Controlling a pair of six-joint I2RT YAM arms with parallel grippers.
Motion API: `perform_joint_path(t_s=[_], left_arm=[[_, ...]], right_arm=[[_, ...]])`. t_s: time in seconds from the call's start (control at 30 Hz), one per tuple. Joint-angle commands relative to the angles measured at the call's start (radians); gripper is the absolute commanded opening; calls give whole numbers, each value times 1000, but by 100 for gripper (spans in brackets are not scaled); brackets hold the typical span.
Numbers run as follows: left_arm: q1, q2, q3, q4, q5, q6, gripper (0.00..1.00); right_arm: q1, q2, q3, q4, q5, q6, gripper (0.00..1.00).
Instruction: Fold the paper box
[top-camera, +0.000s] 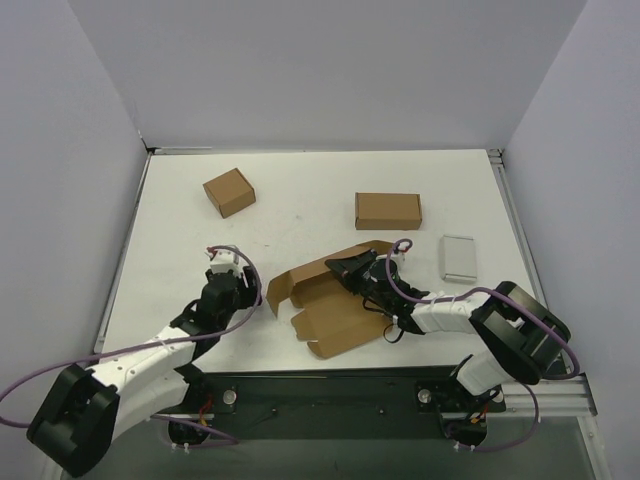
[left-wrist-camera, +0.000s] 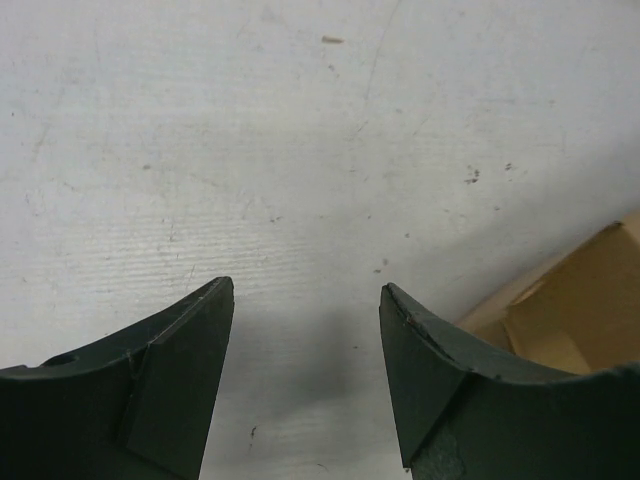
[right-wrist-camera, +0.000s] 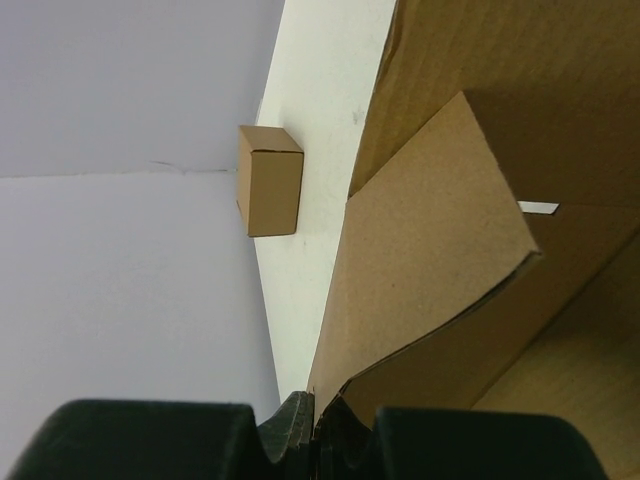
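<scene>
The paper box lies opened out and partly folded at the table's near middle, with flaps and tabs spread. My right gripper is shut on the edge of its raised far-right panel; in the right wrist view the jaws pinch the brown panel. My left gripper is open and empty, low over bare table just left of the box. In the left wrist view its fingers stand wide apart, with a corner of the box at the right edge.
A small squarish brown carton stands at the back left and also shows in the right wrist view. A closed brown box sits at the back middle-right. A flat pale grey case lies right of the box. Grey walls enclose the table.
</scene>
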Motion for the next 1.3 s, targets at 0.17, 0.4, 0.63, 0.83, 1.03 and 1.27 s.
perform_joint_path(t_s=[0.17,0.4,0.63,0.83,1.03,1.27], left_arm=[[23,282,35,284,220,27,66],[-52,288,11,389,315,67,63],[-119,279,5,415,319,87,58],[-137,329,12,453,319,94,57],[-183,392,24,524,336,133,57],[-226,354,-40,574,256,124,56]], right_arm=[[-8,-17,-11,44,14,-46,0],[-10,-25,-19,29,32,-46,0],[-7,-29,-14,-2,50,-52,0],[1,-31,-18,-5,61,-52,0],[7,-34,-21,-5,73,-64,0],[19,-32,-83,111,96,-147,0]])
